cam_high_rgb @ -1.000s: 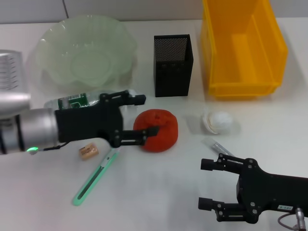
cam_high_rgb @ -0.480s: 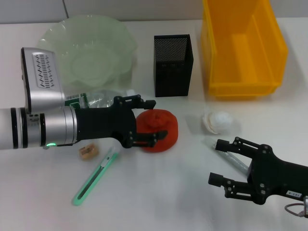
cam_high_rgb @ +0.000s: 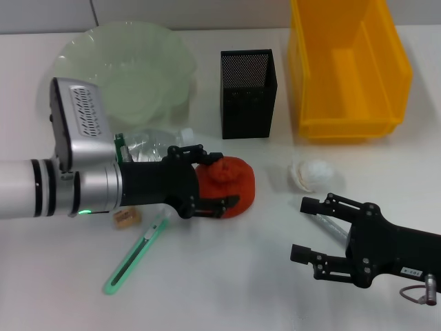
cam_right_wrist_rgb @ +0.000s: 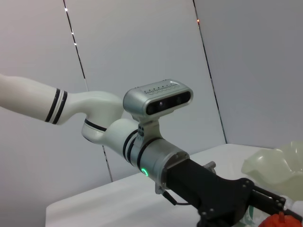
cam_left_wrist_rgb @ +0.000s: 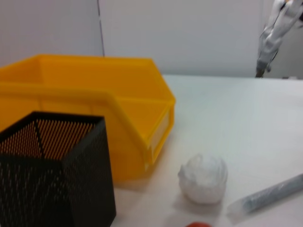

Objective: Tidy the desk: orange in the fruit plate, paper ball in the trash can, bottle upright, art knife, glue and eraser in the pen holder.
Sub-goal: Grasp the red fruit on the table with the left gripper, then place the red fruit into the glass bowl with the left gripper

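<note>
Further forward than a moment ago, the left gripper (cam_high_rgb: 215, 181) now straddles the orange (cam_high_rgb: 228, 185), fingers spread. Bottle (cam_high_rgb: 148, 140), eraser (cam_high_rgb: 127, 217) and art knife (cam_high_rgb: 136, 253) crowd its arm. Beside the paper ball (cam_high_rgb: 314, 174), the right gripper (cam_high_rgb: 311, 229) hangs open.

A red-orange orange (cam_high_rgb: 231, 185) sits on a white desk (cam_high_rgb: 227, 276) near a pale green fruit plate (cam_high_rgb: 124, 65), a black mesh pen holder (cam_high_rgb: 248, 93), a yellow bin (cam_high_rgb: 348, 69), a white paper ball (cam_high_rgb: 313, 174) and a mint-green art knife (cam_high_rgb: 134, 256).
</note>
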You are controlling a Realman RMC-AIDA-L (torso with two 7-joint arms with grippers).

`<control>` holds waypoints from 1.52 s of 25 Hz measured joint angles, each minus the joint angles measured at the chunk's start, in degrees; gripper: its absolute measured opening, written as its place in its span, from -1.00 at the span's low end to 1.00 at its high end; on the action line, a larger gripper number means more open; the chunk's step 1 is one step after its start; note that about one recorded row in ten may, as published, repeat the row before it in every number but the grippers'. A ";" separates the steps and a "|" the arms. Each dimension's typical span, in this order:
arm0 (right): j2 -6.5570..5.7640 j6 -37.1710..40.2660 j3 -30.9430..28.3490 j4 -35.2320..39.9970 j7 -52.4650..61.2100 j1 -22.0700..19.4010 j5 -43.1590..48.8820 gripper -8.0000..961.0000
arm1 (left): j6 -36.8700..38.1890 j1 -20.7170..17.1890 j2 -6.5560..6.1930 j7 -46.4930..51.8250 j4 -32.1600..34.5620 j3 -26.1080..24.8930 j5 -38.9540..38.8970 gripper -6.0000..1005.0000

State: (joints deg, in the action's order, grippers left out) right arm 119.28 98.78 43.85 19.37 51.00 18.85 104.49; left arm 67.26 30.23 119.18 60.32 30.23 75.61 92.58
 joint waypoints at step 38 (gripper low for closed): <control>0.16 -1.26 -0.34 -2.97 -1.86 0.12 -0.28 0.67 | -18.97 -4.03 -0.26 -1.88 11.64 0.05 -24.97 -0.68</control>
State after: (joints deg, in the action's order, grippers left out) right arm 119.44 97.52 43.51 16.41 49.14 18.97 104.21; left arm 48.28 26.21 118.91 58.43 41.87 75.66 67.61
